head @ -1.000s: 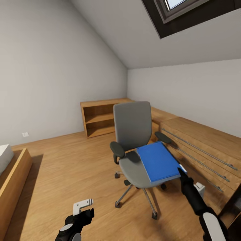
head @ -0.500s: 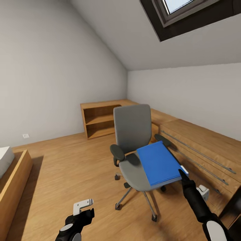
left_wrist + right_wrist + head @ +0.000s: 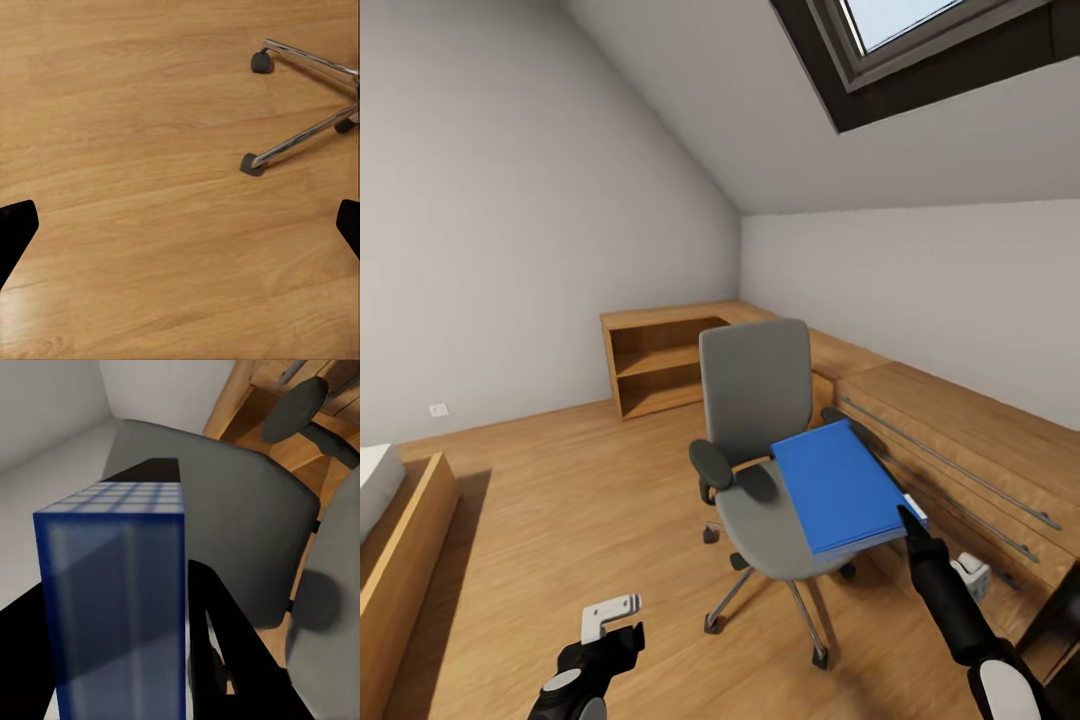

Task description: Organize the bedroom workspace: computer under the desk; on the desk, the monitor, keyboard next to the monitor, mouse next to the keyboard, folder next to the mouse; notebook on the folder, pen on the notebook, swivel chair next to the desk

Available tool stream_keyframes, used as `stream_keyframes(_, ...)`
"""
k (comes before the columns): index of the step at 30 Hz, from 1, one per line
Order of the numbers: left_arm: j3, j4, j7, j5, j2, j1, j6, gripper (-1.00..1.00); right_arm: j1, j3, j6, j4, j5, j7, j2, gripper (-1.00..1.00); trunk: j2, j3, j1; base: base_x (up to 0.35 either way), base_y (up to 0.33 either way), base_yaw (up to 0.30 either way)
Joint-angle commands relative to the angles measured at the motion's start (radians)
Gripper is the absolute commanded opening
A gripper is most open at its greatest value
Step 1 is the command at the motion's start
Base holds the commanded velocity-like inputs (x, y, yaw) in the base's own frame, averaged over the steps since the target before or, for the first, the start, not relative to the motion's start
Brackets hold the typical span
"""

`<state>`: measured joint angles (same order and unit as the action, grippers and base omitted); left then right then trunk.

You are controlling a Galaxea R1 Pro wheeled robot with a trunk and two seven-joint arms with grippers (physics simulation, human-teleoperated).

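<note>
The grey swivel chair [image 3: 755, 385] stands mid-room on the wood floor. A bright blue folder [image 3: 835, 485] lies tilted over the right side of its seat and right armrest. My right gripper [image 3: 908, 515] is shut on the folder's near corner. In the right wrist view the folder's edge [image 3: 120, 607] sits between the black fingers [image 3: 217, 660], with the grey chair [image 3: 240, 525] behind. My left gripper [image 3: 608, 612] hangs low over the floor, in front of the chair and to its left. It is open [image 3: 180, 232], and the chair's chrome legs [image 3: 300, 139] lie beyond it.
A low light-wood shelf cabinet [image 3: 660, 360] stands against the back wall. A long light-wood drawer unit [image 3: 960, 440] runs along the right wall, close behind the chair. A wooden bed frame [image 3: 400, 530] is at the left. Open floor lies left of the chair.
The head view has tilted up a little, so everything sits lower in the picture. The folder's near edge stands slightly higher above the seat in my right gripper. The left gripper keeps its place.
</note>
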<state>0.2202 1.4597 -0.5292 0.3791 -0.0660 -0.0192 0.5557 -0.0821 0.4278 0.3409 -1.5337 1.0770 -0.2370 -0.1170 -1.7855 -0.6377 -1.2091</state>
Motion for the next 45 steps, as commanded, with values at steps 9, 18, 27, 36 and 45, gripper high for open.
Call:
stream_keyframes(9, 0.004, 0.001, -0.003, 0.012, 0.002, -0.001, -0.002, 1.00, -0.001, 0.068, 0.006, 0.001, 0.008, 0.003, -0.004, -1.00, 0.063, 0.025, 0.035, -0.119, 0.000, -0.190)
stream_keyframes(18, 0.001, -0.123, -0.002, 0.012, 0.006, -0.001, -0.015, 1.00, -0.001, 0.092, 0.006, 0.000, 0.009, 0.004, -0.003, -1.00, 0.126, 0.050, 0.069, -0.005, 0.000, -0.278)
stream_keyframes(27, 0.004, -0.601, 0.002, 0.007, 0.030, -0.001, -0.383, 1.00, -0.001, 0.101, 0.006, -0.018, 0.009, 0.003, -0.004, -1.00, 0.189, 0.074, 0.104, 0.000, 0.000, -0.279)
stream_keyframes(36, 0.005, -0.720, 0.011, 0.007, 0.032, -0.001, -0.572, 1.00, -0.001, 0.128, 0.010, -0.031, 0.010, 0.003, 0.001, -1.00, 0.252, 0.099, 0.138, 0.000, 0.000, -0.279)
stream_keyframes(45, 0.005, -0.751, 0.043, 0.009, 0.028, -0.001, -0.578, 1.00, -0.001, 0.165, 0.013, -0.035, 0.011, 0.005, 0.003, -1.00, 0.315, 0.124, 0.173, 0.000, 0.000, -0.279)
